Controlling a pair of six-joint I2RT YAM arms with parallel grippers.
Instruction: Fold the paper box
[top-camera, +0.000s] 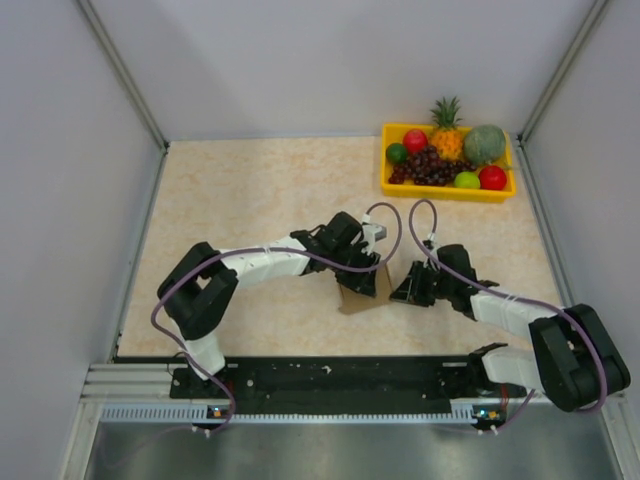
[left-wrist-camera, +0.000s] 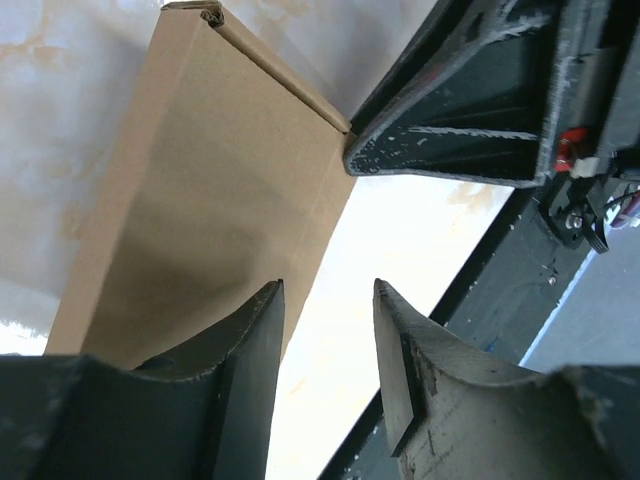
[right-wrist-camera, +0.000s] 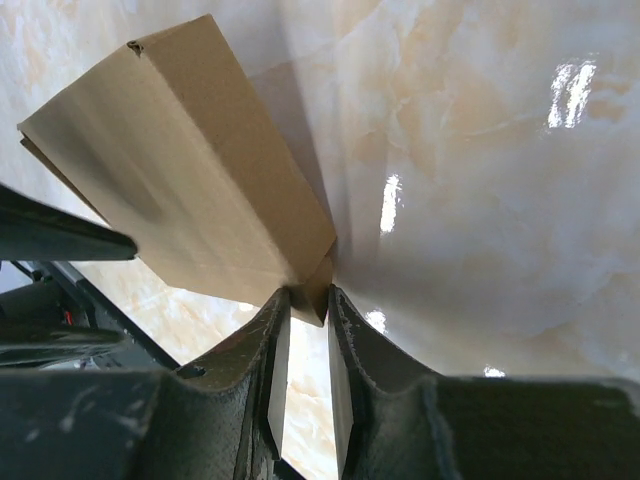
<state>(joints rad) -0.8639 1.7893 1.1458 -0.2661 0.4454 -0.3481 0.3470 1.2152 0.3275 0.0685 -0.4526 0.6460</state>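
Note:
The paper box (top-camera: 364, 292) is a small brown cardboard box standing on the table between my two grippers. In the left wrist view a broad face of the box (left-wrist-camera: 200, 200) runs up beside my left gripper (left-wrist-camera: 329, 285), which is open with only bare table between its fingers. The box edge lies just outside the left-hand finger (left-wrist-camera: 250, 350). My right gripper (right-wrist-camera: 310, 292) is closed on the box's lower corner (right-wrist-camera: 318, 285), which sits pinched between its fingertips. From above, the left gripper (top-camera: 370, 262) is over the box and the right gripper (top-camera: 403, 290) is at its right side.
A yellow tray (top-camera: 446, 193) of toy fruit stands at the back right of the table. Grey walls enclose the table on three sides. A black rail (top-camera: 330, 375) with the arm bases runs along the near edge. The right gripper's finger (left-wrist-camera: 470, 110) shows in the left wrist view.

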